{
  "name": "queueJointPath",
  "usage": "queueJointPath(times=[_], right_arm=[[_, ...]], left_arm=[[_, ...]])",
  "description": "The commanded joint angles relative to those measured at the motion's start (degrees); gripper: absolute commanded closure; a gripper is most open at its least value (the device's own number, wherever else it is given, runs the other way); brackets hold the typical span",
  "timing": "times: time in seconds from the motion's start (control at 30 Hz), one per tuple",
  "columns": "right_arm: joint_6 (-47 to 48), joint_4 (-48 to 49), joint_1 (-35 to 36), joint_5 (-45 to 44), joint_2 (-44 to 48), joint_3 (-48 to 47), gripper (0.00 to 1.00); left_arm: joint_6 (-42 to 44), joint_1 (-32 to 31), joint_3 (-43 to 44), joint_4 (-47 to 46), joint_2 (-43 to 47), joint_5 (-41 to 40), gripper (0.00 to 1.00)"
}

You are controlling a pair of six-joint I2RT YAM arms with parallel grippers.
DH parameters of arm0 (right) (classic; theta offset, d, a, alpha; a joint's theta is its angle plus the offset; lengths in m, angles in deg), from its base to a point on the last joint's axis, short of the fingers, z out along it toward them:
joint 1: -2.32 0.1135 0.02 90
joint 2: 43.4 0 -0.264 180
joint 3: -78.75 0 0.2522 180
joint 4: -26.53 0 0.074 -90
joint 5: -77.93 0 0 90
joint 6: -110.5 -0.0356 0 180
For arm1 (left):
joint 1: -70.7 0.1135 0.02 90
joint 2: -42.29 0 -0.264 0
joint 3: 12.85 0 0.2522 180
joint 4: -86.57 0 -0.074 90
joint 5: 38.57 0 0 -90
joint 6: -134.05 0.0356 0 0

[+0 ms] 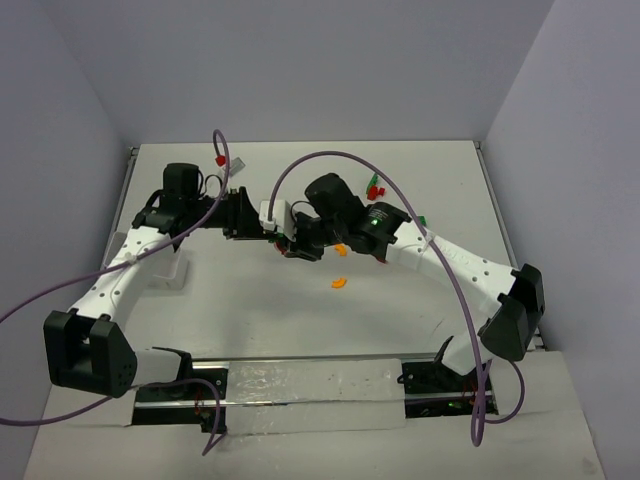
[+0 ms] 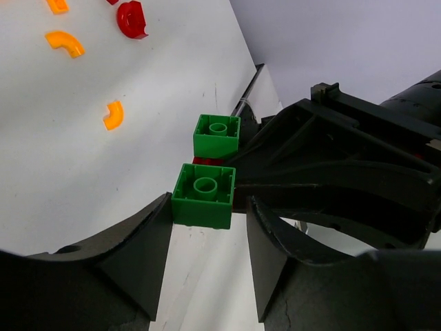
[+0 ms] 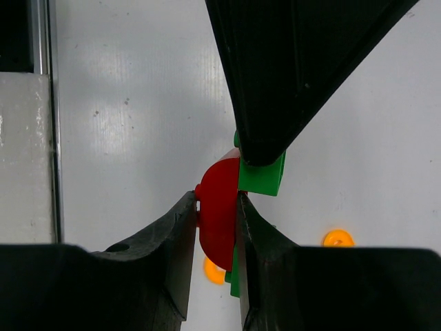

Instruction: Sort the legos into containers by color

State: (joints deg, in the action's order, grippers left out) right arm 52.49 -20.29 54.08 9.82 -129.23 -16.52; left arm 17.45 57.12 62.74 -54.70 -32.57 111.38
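Note:
My right gripper (image 3: 217,200) is shut on a red half-disc lego (image 3: 219,214) that has green blocks (image 3: 262,177) stuck to it. In the left wrist view two green blocks (image 2: 204,195) (image 2: 217,135) show with a sliver of red between them, held up by the black right gripper. My left gripper (image 2: 209,221) is open, with the nearer green block at its fingertips. The two grippers (image 1: 255,222) (image 1: 292,245) meet above the table's middle. The white tray (image 1: 170,272) sits beside the left arm.
Loose orange half-rings (image 1: 338,283) (image 1: 341,250) lie below the right gripper. Red pieces (image 1: 375,188) (image 1: 220,160) and a green one (image 1: 422,220) lie farther back. Orange curves (image 2: 65,43) (image 2: 114,115) and a red piece (image 2: 131,18) show on the table in the left wrist view.

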Motion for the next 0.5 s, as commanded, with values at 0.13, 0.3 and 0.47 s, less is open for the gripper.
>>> queueJointPath(times=[0.13,0.3,0.47], right_arm=[[-0.17,0.86,1.65,-0.51,-1.15,-3.78,1.00],[-0.08,0.89,2.00,-0.85,-1.58,-3.78,1.00],[-0.26,1.06,2.58,-1.31,-1.98,-3.57,1.00]], left_arm=[[0.03,-1.78,1.78,-1.79,-0.82,1.25,0.51],[-0.37,-1.81,1.72,-2.11,-0.70,2.36,0.72],[-1.15,-1.29,3.76,-2.25,-1.03,4.49,1.00]])
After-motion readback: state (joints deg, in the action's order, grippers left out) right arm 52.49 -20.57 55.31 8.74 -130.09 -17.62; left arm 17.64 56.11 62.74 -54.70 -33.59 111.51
